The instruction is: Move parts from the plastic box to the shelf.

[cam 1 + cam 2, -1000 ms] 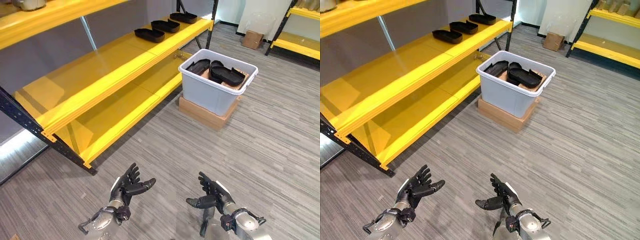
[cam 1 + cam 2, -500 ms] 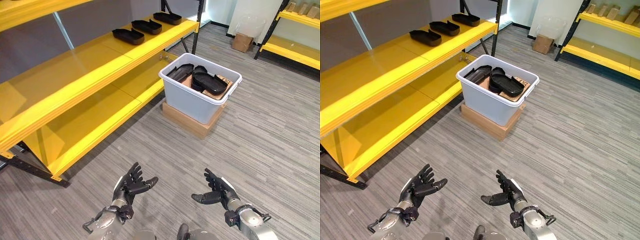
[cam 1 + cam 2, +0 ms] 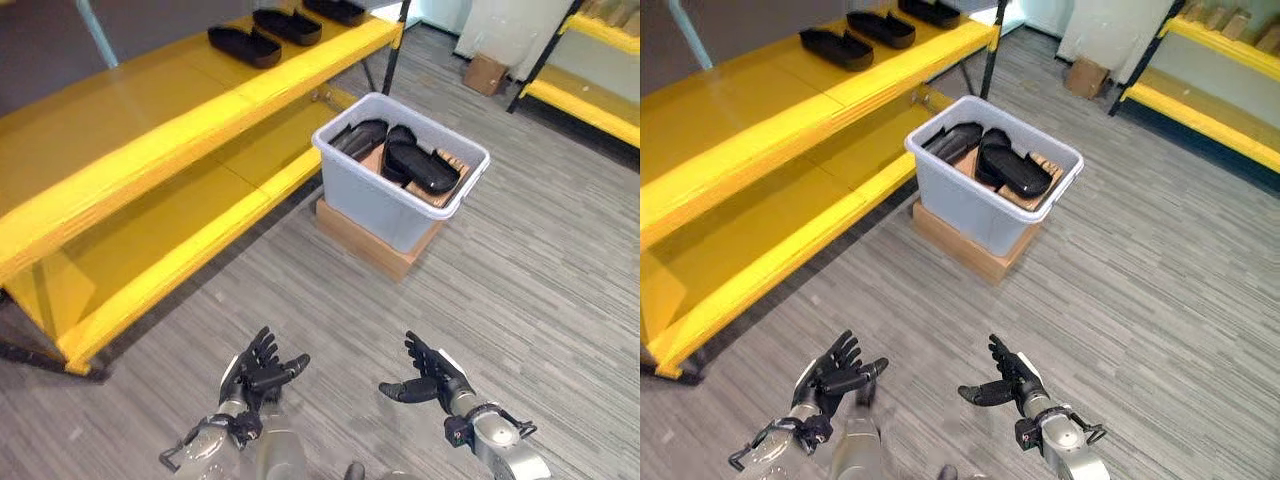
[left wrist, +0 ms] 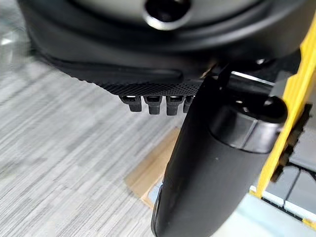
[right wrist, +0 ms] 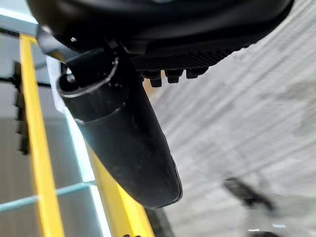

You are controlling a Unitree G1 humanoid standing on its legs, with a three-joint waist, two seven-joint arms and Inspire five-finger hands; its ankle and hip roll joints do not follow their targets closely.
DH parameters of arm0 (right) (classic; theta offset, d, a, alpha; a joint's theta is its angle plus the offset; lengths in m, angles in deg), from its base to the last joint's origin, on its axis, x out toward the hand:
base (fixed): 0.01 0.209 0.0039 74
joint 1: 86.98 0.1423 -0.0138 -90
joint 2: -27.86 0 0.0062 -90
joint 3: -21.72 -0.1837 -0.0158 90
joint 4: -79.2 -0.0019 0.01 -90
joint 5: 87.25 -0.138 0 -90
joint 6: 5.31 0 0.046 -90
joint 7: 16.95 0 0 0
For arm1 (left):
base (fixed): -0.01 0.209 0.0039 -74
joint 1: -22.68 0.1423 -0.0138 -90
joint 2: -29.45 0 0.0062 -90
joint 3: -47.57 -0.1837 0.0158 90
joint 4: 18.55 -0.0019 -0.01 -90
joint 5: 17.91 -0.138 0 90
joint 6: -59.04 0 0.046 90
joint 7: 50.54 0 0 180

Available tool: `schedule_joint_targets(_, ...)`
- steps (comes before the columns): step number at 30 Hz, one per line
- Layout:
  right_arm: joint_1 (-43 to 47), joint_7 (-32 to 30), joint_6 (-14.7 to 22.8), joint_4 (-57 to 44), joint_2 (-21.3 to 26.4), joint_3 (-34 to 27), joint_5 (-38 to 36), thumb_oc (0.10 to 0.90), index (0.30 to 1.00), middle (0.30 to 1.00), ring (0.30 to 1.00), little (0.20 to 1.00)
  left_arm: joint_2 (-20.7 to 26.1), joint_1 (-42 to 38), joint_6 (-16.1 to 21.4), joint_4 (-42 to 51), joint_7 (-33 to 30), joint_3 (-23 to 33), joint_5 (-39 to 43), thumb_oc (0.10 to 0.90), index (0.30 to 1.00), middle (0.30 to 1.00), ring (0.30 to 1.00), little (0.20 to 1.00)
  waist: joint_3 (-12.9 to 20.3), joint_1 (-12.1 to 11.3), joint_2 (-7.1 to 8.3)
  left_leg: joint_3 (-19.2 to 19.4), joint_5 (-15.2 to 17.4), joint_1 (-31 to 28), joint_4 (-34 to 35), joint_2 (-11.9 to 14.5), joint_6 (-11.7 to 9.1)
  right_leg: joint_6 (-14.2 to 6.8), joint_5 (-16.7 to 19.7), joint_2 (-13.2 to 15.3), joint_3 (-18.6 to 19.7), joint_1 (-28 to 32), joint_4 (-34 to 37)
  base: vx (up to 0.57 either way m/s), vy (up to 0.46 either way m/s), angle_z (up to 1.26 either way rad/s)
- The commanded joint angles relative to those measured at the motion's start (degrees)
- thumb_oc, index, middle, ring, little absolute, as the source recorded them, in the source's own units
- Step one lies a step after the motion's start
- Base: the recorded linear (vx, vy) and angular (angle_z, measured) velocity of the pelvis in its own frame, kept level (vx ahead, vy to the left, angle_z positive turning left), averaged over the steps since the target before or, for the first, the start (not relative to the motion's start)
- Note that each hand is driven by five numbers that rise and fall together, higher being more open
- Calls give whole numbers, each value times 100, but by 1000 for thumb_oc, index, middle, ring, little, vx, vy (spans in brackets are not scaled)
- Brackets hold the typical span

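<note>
hovering low, left hand (image 3: 258, 372) and right hand (image 3: 432, 377) spread, empty, facing plastic box (image 3: 385, 200).

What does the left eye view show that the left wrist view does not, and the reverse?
Left eye view: parts in the box, more parts on the shelf, the right hand, open. Left wrist view: a close look at the fingertips of the left hand, straight. Both: left hand, floor, shelf, cardboard base.

Bare floor (image 3: 330, 300) lies open up to the plastic box (image 3: 395, 195), whose top is open; the yellow shelf (image 3: 150, 150) flanks the left.
</note>
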State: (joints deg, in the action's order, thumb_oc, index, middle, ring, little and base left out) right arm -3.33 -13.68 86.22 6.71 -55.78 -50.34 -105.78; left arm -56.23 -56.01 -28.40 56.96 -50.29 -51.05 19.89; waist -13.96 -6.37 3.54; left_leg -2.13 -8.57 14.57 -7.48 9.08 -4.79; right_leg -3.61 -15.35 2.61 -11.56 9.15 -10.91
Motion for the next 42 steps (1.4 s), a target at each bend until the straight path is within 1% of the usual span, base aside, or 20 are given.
schedule_joint_targets(1, 154, 126, 404, -578, -7, -104, -89, 900, 1000, 1000, 1000, 1000, 354, -197, 516, 753, 31, 128, -45, 900, 1000, 1000, 1000, 1000, 442, -88, 119, 95, 392, 415, -528, -62, 108, 4, 330, 272, -86, -207, -87, 270, 247, 15)
schedule_joint_targets(9, 200, 139, 399, -716, -65, -119, -38, 900, 1000, 1000, 1000, 1000, 449, -255, 536, 770, -8, 50, -48, 900, 1000, 1000, 1000, 1000, 684, -91, 155, 266, 1213, 643, -1458, -552, 370, -283, 636, 687, -55, -104, -102, 216, 229, 6)
schedule_joint_targets(10, 222, 146, 404, -724, -92, -102, -5, 900, 1000, 1000, 1000, 1000, 449, -230, 530, 745, -27, 35, -61, 900, 1000, 1000, 1000, 1000, 695, -78, 147, 324, 1431, 494, -1493, -702, 529, -381, 1068, 796, 70, -306, -673, 145, 203, 3)
schedule_joint_targets(11, 223, 146, 404, -724, -91, -102, -5, 900, 1000, 1000, 1000, 1000, 448, -231, 530, 745, -27, 34, -61, 900, 1000, 1000, 1000, 1000, 713, -75, 148, 323, 1408, 506, -1469, -703, 530, -381, 1079, 796, 68, -327, -669, 263, 406, 11)
schedule_joint_targets(13, 232, 137, 389, -662, -178, -41, 115, 900, 1000, 1000, 1000, 1000, 412, -204, 492, 690, -58, -2, -88, 900, 1000, 1000, 1000, 1000, 581, 80, -111, 406, 1576, -190, -1068, -1056, 898, -524, 2390, 955, 218, -1125, -2478, 262, 524, 16)
schedule_joint_targets(16, 137, 199, 384, -673, -214, 15, 147, 900, 1000, 1000, 1000, 1000, 382, -159, 483, 714, 8, -45, -131, 900, 1000, 1000, 1000, 1000, 444, 261, -416, 436, 1627, -744, -669, -1134, 1085, -539, 2536, 1134, -69, -1728, -3333, 224, 344, 26)
schedule_joint_targets(17, 135, 199, 384, -674, -212, 16, 147, 900, 1000, 1000, 1000, 1000, 380, -157, 483, 714, 9, -44, -131, 900, 1000, 1000, 1000, 1000, 427, 263, -402, 441, 1629, -770, -660, -1153, 1088, -545, 2516, 1154, -59, -1718, -3357, 279, 192, -1)
schedule_joint_targets(19, 114, 280, 372, -708, -157, 43, 35, 900, 1000, 1000, 1000, 1000, 389, -196, 485, 671, 34, -60, -93, 900, 1000, 1000, 1000, 1000, 310, 439, -439, 409, 1755, -1191, -535, -1248, 1098, -405, 2038, 1062, -268, -2255, -2696, 348, 117, -21)
schedule_joint_targets(22, 104, 259, 369, -726, -127, 36, 78, 900, 1000, 1000, 1000, 1000, 388, -206, 456, 715, 101, -37, -79, 900, 1000, 1000, 1000, 1000, 287, 375, -412, 488, 2089, -1406, -603, -1205, 985, -493, 1930, 1669, -881, -2149, -1482, 295, -62, 1)
schedule_joint_targets(23, 97, 227, 344, -709, -88, -5, 157, 900, 1000, 1000, 1000, 1000, 383, -232, 457, 714, 133, -2, -93, 900, 1000, 1000, 1000, 1000, 228, 403, -373, 495, 2167, -1537, -657, -1140, 869, -552, 2291, 1786, -909, -2205, -536, 221, -136, 5)
schedule_joint_targets(27, 100, 185, 355, -765, -55, -73, 198, 900, 1000, 1000, 1000, 1000, 352, -327, 468, 649, 131, 6, -118, 900, 1000, 1000, 1000, 1000, 258, 484, -249, 439, 2318, -1673, -809, -1070, 671, -769, 2687, 1906, -600, -2201, 315, 252, -146, 4)
schedule_joint_targets(30, 108, 170, 363, -730, -69, -103, 154, 900, 1000, 1000, 1000, 1000, 295, -354, 482, 591, 161, -25, -161, 900, 1000, 1000, 1000, 1000, 319, 462, -145, 420, 2486, -1742, -1003, -969, 580, -692, 2537, 1810, -620, -2047, 296, 363, -178, 33)
schedule_joint_targets(31, 194, 139, 396, -782, 2, -132, 41, 900, 1000, 1000, 1000, 1000, 163, -446, 505, 525, 122, -88, -58, 900, 1000, 1000, 1000, 1000, 396, 495, -193, 354, 2622, -1899, -1285, -689, 464, -571, 2244, 1582, -749, -2122, -161, 510, -245, 52)
schedule_joint_targets(33, 371, 61, 401, -723, 36, -75, -45, 900, 1000, 1000, 1000, 1000, 147, -536, 528, 532, 40, -112, 39, 900, 1000, 1000, 1000, 1000, 434, 539, -208, 280, 2435, -1928, -1479, -333, 297, -417, 1821, 1273, -808, -2184, -584, 529, -295, 32)
schedule_joint_targets(34, 373, 62, 401, -723, 32, -75, -46, 900, 1000, 1000, 1000, 1000, 150, -538, 528, 531, 39, -111, 39, 900, 1000, 1000, 1000, 1000, 447, 552, -188, 269, 2408, -1910, -1462, -355, 301, -417, 1836, 1293, -815, -2195, -567, 329, -235, 11)
schedule_joint_targets(35, 414, 61, 406, -726, 54, -36, -63, 900, 1000, 1000, 1000, 1000, 147, -558, 529, 531, 4, -107, 85, 900, 1000, 1000, 1000, 1000, 475, 548, -178, 268, 2188, -1918, -1533, -197, 213, -289, 1588, 1035, -752, -2165, -632, 303, -266, -22)
schedule_joint_targets(38, 472, 0, 486, -778, 153, 53, -181, 900, 1000, 1000, 1000, 1000, 127, -507, 506, 549, -57, -112, 186, 900, 1000, 1000, 1000, 1000, 301, 289, -57, 24, 462, -771, -3934, -141, 32, 369, 1172, 445, -618, -1614, -265, 245, -351, -10)
schedule_joint_targets(39, 492, -25, 496, -779, 186, 66, -182, 900, 1000, 1000, 1000, 1000, 131, -527, 490, 547, -70, -142, 185, 900, 1000, 1000, 1000, 1000, 224, 260, -20, 7, 395, -551, -4323, -199, 58, 440, 1139, 383, -599, -1524, -195, 156, -281, -60)
schedule_joint_targets(40, 488, -64, 479, -805, 220, 74, -189, 900, 1000, 1000, 1000, 1000, 116, -509, 450, 559, -63, -196, 182, 900, 1000, 1000, 1000, 1000, 156, 189, -26, -71, 600, -189, -4299, -291, 179, 501, 1035, 239, -485, -1342, -60, 209, -144, -74)
schedule_joint_targets(42, 510, -91, 523, -736, 201, 94, -235, 900, 1000, 1000, 1000, 1000, 129, -418, 462, 551, -57, -224, 139, 900, 1000, 1000, 1000, 1000, 149, 72, -41, -266, 945, 330, -2895, -438, 286, 444, 957, 60, -216, -1115, 120, 340, 28, -62)
